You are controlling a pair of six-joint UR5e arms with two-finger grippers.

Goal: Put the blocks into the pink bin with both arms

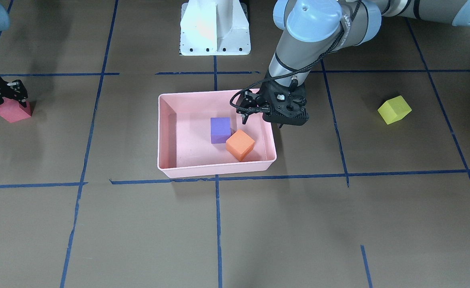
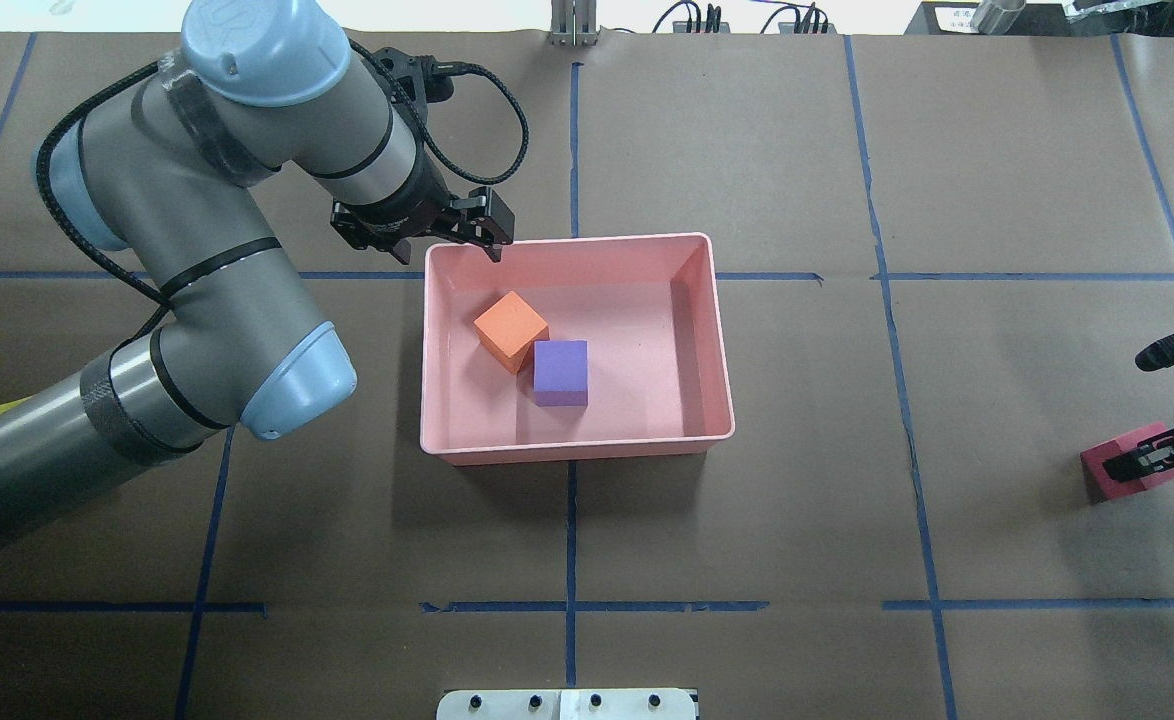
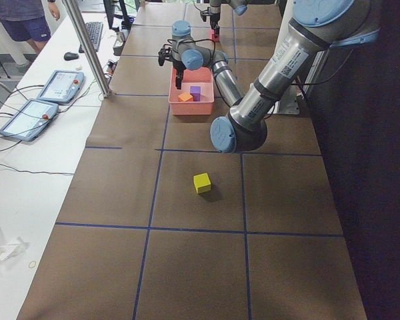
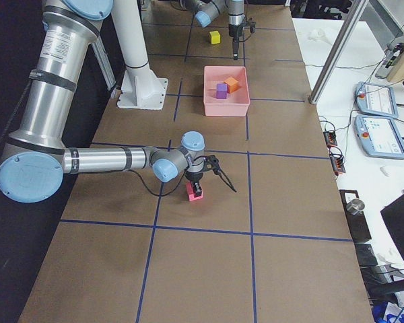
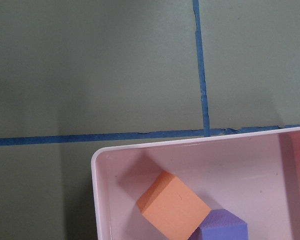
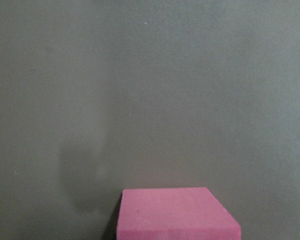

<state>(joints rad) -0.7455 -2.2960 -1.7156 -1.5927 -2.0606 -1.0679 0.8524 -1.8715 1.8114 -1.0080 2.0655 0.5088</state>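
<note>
Blocks lie in three places: the orange block (image 1: 240, 145) and the purple block (image 1: 220, 129) sit inside the pink bin (image 1: 215, 170), the yellow-green block (image 1: 394, 109) rests on the brown table (image 1: 339, 224) well off to the robot's left, and the red block (image 1: 15, 112) stands on the table far out on the robot's right. The bin is near the middle of the table, across one of the blue tape lines (image 1: 218, 224). Inside it the purple block sits square to the walls, while the orange one is turned at an angle and touches it, lying between the purple block and the bin's left end. Both stand flat on the bin floor, away from the walls. The left gripper (image 1: 262, 120) hangs above the bin's corner on the robot's left, on the side away from the robot; its fingers are spread and hold nothing, and its wrist view looks down on that same corner with the orange block below. The right gripper (image 2: 1152, 460) is down at the red block with its black fingers on either side of it. Whether they actually press on the block I cannot tell. The right wrist view shows only the block's top at the bottom edge and bare table beyond.
</note>
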